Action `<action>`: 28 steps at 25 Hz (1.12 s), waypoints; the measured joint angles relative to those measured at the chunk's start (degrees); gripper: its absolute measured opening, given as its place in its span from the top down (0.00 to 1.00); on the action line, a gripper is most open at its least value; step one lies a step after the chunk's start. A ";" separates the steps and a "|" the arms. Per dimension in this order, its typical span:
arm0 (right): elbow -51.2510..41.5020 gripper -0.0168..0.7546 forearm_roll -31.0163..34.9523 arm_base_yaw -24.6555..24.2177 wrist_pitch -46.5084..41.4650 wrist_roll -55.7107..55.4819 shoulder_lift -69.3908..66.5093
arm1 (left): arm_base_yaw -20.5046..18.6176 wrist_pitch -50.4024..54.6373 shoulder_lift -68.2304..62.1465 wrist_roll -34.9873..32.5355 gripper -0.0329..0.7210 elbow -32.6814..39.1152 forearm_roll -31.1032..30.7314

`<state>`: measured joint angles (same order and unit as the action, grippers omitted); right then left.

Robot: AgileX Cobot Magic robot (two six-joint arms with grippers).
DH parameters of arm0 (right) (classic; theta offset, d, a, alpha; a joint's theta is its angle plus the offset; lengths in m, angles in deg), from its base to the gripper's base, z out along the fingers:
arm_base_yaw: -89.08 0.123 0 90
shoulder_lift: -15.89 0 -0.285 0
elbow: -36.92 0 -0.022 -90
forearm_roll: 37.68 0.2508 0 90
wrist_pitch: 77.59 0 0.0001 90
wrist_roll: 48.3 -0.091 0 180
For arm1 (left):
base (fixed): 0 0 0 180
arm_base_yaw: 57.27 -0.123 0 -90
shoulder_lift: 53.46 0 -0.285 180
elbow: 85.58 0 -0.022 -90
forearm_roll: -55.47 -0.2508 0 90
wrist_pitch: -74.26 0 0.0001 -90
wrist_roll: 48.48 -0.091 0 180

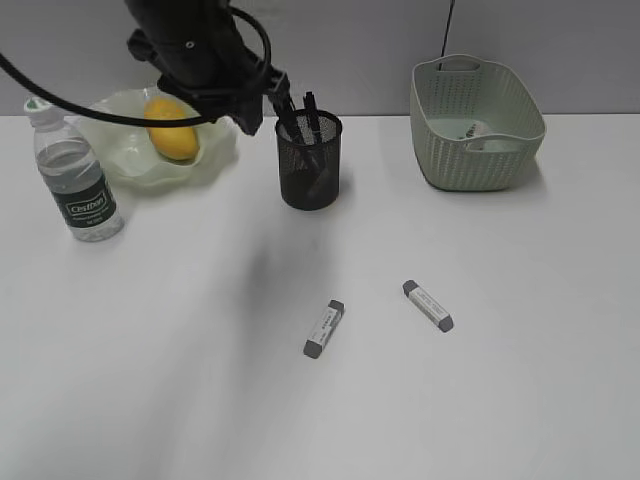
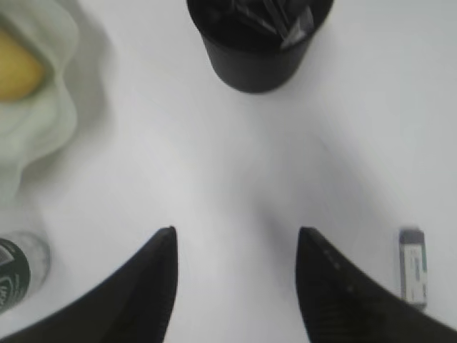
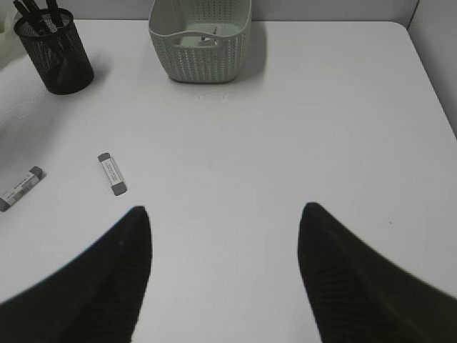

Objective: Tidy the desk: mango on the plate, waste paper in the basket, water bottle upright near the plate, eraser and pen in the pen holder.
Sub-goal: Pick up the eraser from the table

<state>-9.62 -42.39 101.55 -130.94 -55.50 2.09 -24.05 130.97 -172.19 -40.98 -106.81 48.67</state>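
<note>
The yellow mango (image 1: 172, 129) lies on the wavy green plate (image 1: 125, 160) at the back left. Next to the plate the water bottle (image 1: 75, 178) stands upright. The black mesh pen holder (image 1: 309, 160) has dark pens (image 1: 310, 112) standing in it. Crumpled waste paper (image 1: 480, 135) rests inside the green basket (image 1: 475, 165). Two grey-ended erasers (image 1: 324, 328) (image 1: 428, 305) lie flat on the white desk (image 1: 180, 380). My left gripper (image 2: 235, 236) hangs open and empty over the desk, short of the pen holder (image 2: 253, 43). My right gripper (image 3: 225, 211) is open and empty, right of the erasers (image 3: 112, 174).
My left arm (image 1: 200, 50) reaches in from the top left above the plate and pen holder. One eraser (image 2: 413, 266) shows at the lower right of the left wrist view. The desk's right edge (image 3: 432, 78) runs well to the right of the basket.
</note>
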 joint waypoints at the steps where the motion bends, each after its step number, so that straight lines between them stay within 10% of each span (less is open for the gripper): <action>1: 0.00 0.31 0.00 0.00 0.00 0.00 0.00 | -0.22 2.12 0.00 -2.00 0.41 0.00 1.38; 6: 0.00 0.31 0.00 0.00 0.00 0.00 0.00 | -4.22 7.32 0.18 -5.55 0.23 0.00 7.59; 13: 0.00 0.31 0.00 0.00 0.12 0.00 0.00 | -11.71 6.82 5.58 -7.50 0.30 6.99 10.74; 28: 0.00 0.31 0.00 0.00 0.23 0.00 0.00 | -16.32 -14.62 44.86 -7.50 0.36 48.04 11.67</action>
<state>-9.62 -42.39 101.55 -130.71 -55.50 2.09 -40.37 116.36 -127.33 -48.48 -58.77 60.34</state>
